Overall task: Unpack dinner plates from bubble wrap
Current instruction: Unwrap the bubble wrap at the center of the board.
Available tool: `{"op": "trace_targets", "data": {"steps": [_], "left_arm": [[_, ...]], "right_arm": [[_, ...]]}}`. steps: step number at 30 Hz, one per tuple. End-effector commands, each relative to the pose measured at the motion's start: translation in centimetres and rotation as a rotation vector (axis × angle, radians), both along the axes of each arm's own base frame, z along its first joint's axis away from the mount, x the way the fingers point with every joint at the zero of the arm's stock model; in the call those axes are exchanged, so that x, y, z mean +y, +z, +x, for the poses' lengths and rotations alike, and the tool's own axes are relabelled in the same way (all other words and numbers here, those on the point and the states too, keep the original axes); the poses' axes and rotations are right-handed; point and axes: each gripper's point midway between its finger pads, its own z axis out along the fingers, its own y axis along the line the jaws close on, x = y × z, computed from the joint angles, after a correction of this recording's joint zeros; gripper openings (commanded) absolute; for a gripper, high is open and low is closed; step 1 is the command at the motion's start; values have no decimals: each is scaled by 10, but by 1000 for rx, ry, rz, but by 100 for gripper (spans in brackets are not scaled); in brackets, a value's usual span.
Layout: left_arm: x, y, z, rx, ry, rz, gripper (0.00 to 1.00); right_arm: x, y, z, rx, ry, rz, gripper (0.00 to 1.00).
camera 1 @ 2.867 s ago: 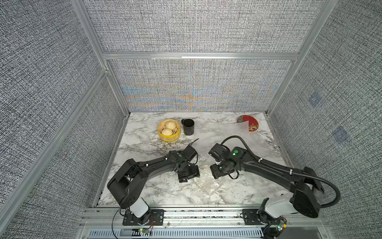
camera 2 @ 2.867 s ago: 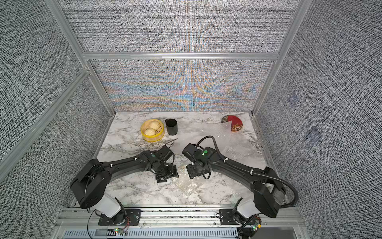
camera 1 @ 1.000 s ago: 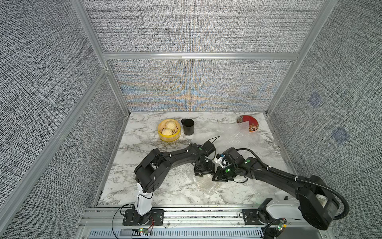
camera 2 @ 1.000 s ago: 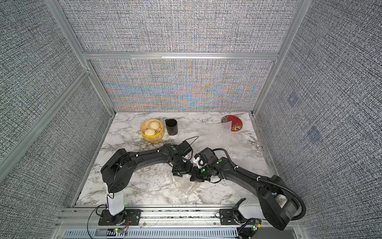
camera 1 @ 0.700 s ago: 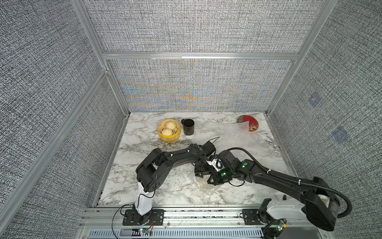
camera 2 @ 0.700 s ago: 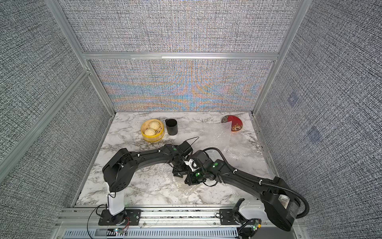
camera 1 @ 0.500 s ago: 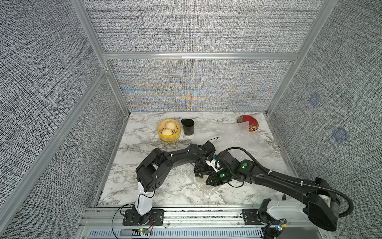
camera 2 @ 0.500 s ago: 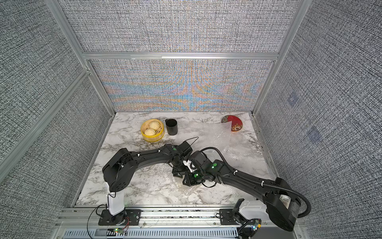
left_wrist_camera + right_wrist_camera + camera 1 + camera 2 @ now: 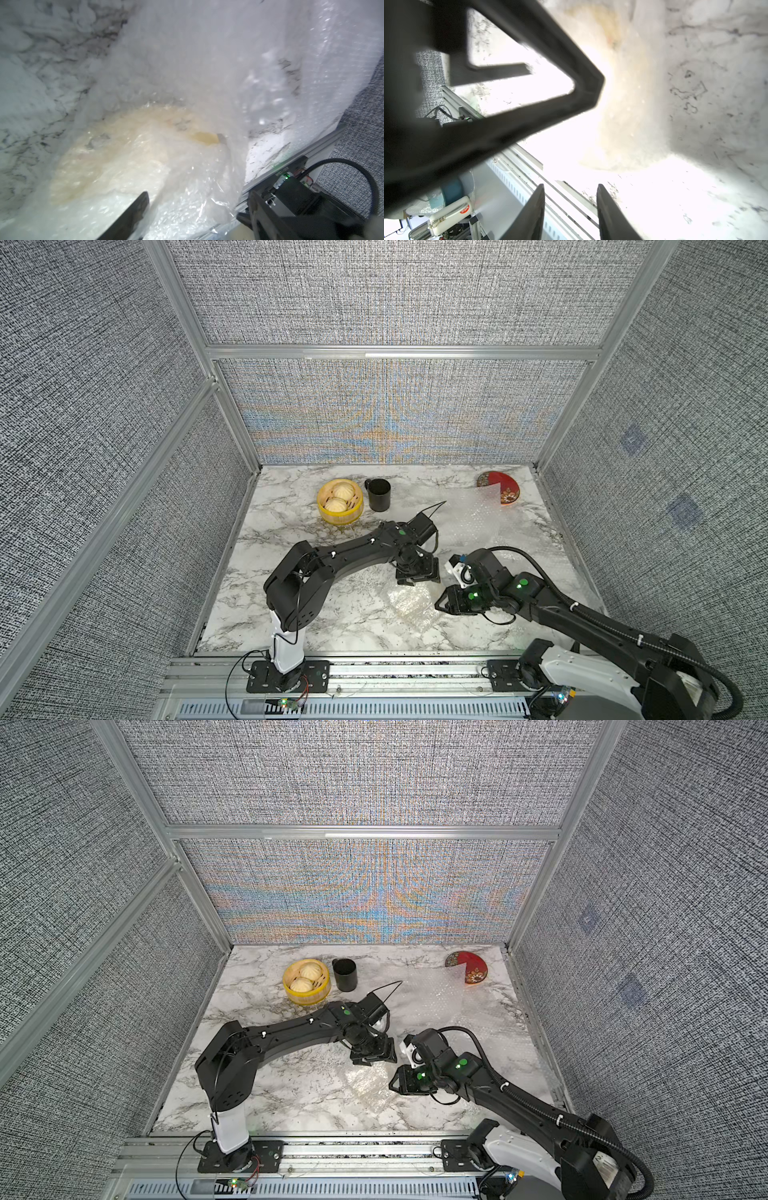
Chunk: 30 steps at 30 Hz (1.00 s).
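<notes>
A crumpled bubble wrap bundle (image 9: pixel 411 605) (image 9: pixel 368 1085) lies near the table's front. A cream plate (image 9: pixel 124 158) (image 9: pixel 618 104) shows blurred through it. My left gripper (image 9: pixel 417 574) (image 9: pixel 374 1052) (image 9: pixel 198 197) hangs open over the bundle's back edge, with loose wrap between its fingers. My right gripper (image 9: pixel 442 605) (image 9: pixel 397 1083) (image 9: pixel 570 191) stands open at the bundle's right edge, holding nothing. A dark red plate (image 9: pixel 498 487) (image 9: pixel 471 967) sits at the back right, partly under a flat bubble wrap sheet (image 9: pixel 482 522) (image 9: pixel 449 998).
A yellow steamer basket (image 9: pixel 340 502) (image 9: pixel 306 979) with pale buns and a black cup (image 9: pixel 378 494) (image 9: pixel 345 974) stand at the back middle. Grey mesh walls close in three sides. A metal rail (image 9: pixel 374 668) runs along the table's front edge.
My right gripper was wider open a second ago and has partly closed, shifting slightly toward the front beside the bundle. The left arm has moved right and slightly up.
</notes>
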Motion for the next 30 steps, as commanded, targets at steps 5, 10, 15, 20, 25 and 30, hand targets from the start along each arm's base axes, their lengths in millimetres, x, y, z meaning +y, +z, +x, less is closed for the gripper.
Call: {"op": "trace_targets", "data": {"steps": [5, 10, 15, 20, 25, 30], "left_arm": [[11, -12, -1, 16, -26, 94, 75], [19, -26, -1, 27, -44, 150, 72], [24, -31, 0, 27, -57, 172, 69], [25, -32, 0, 30, -60, 171, 58], [16, -36, -3, 57, -59, 131, 29], [13, -41, -4, 75, -54, 120, 0]], "right_arm": [[14, -1, 13, -5, 16, 33, 44], [21, -4, 21, -3, 23, 27, 43], [26, -7, 26, -2, 34, 27, 43], [32, -9, 28, 6, 50, 36, 39], [32, -13, 24, 6, 64, 25, 38], [32, -18, 19, -17, 81, -22, 38]]}}
